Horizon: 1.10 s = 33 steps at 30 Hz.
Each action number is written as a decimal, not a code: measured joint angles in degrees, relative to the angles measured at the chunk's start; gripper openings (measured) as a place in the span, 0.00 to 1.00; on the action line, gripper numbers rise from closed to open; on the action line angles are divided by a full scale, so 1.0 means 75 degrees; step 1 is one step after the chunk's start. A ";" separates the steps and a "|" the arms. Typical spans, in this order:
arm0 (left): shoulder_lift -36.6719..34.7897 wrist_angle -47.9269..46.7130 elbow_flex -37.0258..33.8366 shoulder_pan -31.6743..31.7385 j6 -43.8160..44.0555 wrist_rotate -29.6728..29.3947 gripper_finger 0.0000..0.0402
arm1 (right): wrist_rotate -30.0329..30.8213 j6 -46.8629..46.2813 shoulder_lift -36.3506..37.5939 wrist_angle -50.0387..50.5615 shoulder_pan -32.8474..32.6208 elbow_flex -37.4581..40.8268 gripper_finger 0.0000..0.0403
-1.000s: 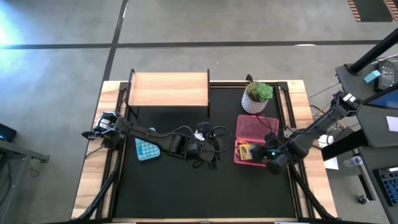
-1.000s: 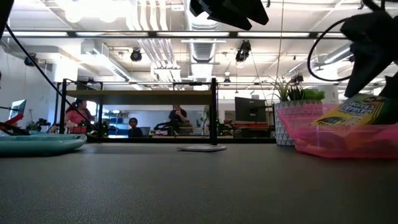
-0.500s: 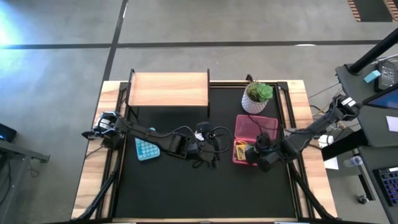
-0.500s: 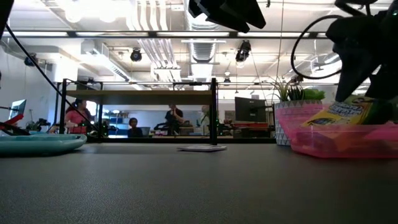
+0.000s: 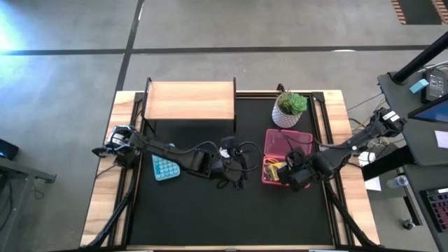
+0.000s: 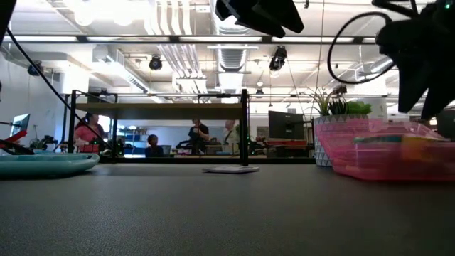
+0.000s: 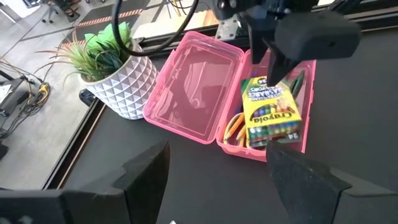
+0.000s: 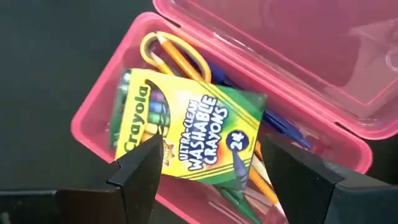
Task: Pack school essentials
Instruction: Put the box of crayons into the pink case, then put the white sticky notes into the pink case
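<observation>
The pink pencil case (image 5: 285, 155) lies open near the table's right side, its lid (image 7: 196, 81) folded back toward the far edge. In it the yellow-green crayon box (image 8: 186, 130) lies flat on yellow-handled scissors (image 8: 186, 53), orange pencils (image 7: 233, 127) and a blue pen (image 8: 283, 127). My right gripper (image 8: 211, 174) hangs open just above the crayon box, a finger on either side. My left gripper (image 7: 217, 186) is open and empty at mid-table (image 5: 232, 170). A small white card (image 6: 231, 169) lies flat on the mat.
A potted green plant (image 5: 289, 108) stands just beyond the case's lid. A wooden shelf (image 5: 189, 100) sits at the far edge, and a teal flat thing (image 5: 164, 168) lies left of centre. Cables (image 5: 238, 150) trail by my left gripper. The near half of the black mat (image 5: 224, 217) is bare.
My right gripper moved toward the table's left, over the pink case. The crayon box, which stood tilted above the case's rim under the gripper, now lies flat inside the case.
</observation>
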<state>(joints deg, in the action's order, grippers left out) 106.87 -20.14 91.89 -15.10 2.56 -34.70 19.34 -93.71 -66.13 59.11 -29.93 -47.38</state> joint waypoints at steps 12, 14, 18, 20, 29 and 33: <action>0.0000 -0.0213 -0.0257 0.0320 0.0842 0.0004 0.62 | 0.0130 0.0400 -0.0044 0.0727 -0.0003 -0.0982 0.65; 0.0000 -0.0404 -0.0489 0.0463 0.1575 0.0006 0.62 | 0.0257 0.0403 -0.0044 0.0893 -0.0003 -0.1199 0.65; 0.0003 -0.1178 -0.0767 0.0711 0.2989 0.0218 0.62 | 0.0578 0.0507 -0.0047 0.1008 -0.0003 -0.1559 0.64; -0.0009 -0.1249 -0.1031 0.0790 0.3208 0.0433 0.62 | 0.0737 0.0620 -0.0047 0.1056 -0.0003 -0.1724 0.64; 0.0003 -0.0926 -0.2582 0.1199 0.2728 0.1185 0.62 | 0.1453 0.1022 -0.0123 0.1060 0.0296 -0.2249 0.60; 0.0003 0.0094 -0.3269 0.1282 0.1989 0.1226 0.62 | 0.1452 0.1514 -0.0480 0.1061 0.0633 -0.2428 0.59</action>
<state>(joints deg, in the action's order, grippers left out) 106.89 -19.44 67.37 -5.49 17.48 -25.50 30.23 -82.36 -69.73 67.07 -25.18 -65.59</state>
